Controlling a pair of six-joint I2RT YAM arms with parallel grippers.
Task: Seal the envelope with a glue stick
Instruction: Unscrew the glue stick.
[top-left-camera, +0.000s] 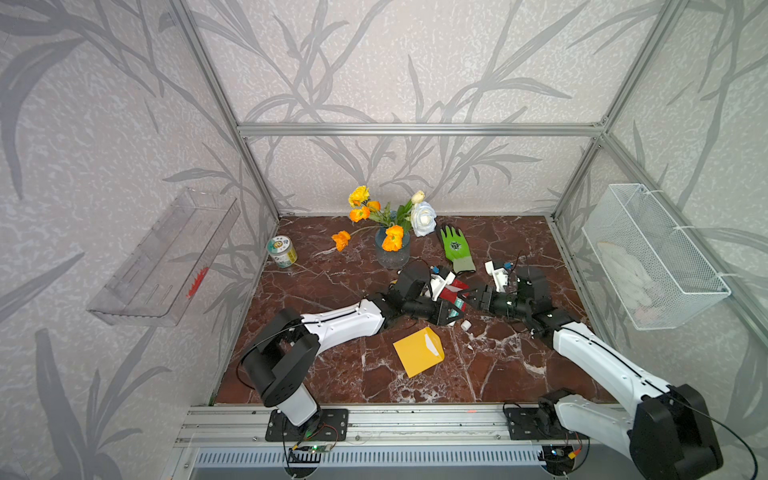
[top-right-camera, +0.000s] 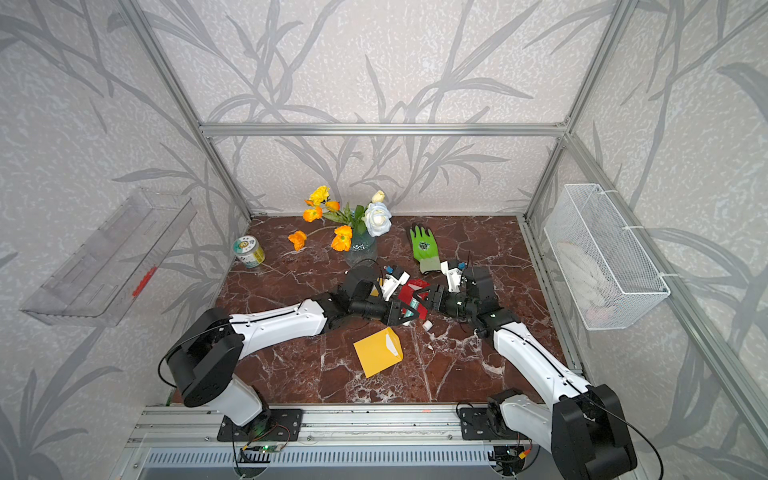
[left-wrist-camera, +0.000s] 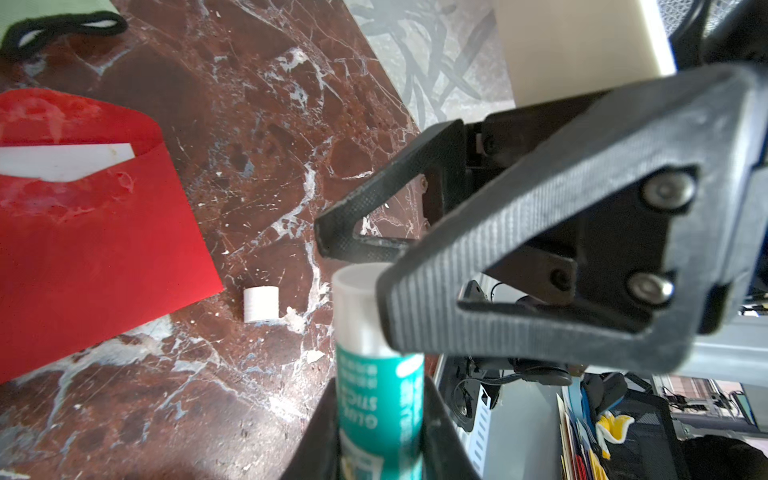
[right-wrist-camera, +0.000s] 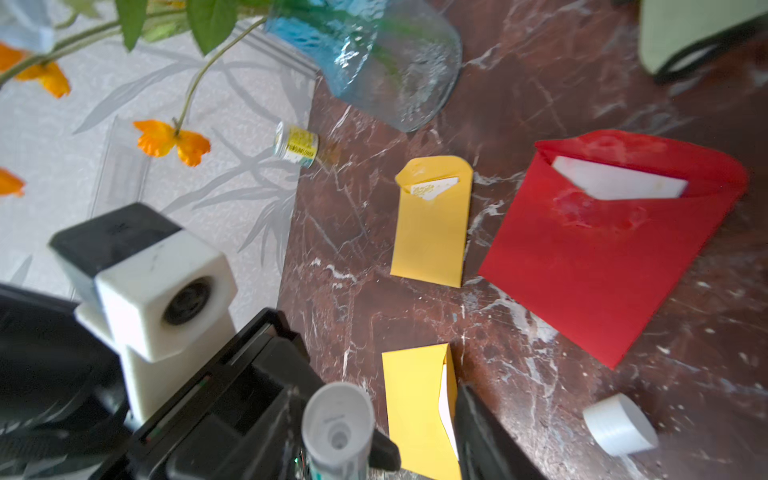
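Beside the red envelope (left-wrist-camera: 83, 249), one uncapped white, teal-labelled glue stick (left-wrist-camera: 376, 332) is clamped by the left gripper (left-wrist-camera: 380, 399); the right gripper (left-wrist-camera: 353, 262) is spread apart. Two yellow envelopes (right-wrist-camera: 432, 232) (right-wrist-camera: 411, 407) and one cap (left-wrist-camera: 260, 304) are counted.

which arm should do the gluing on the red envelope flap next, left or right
Left. The left gripper clamps the glue stick, uncapped, with its cap lying on the table, and the red envelope with its open flap sits close by. The right gripper is open and holds nothing.

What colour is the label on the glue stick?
Teal-green with white lettering, on the glue stick's white tube; it shows best in the left wrist view.
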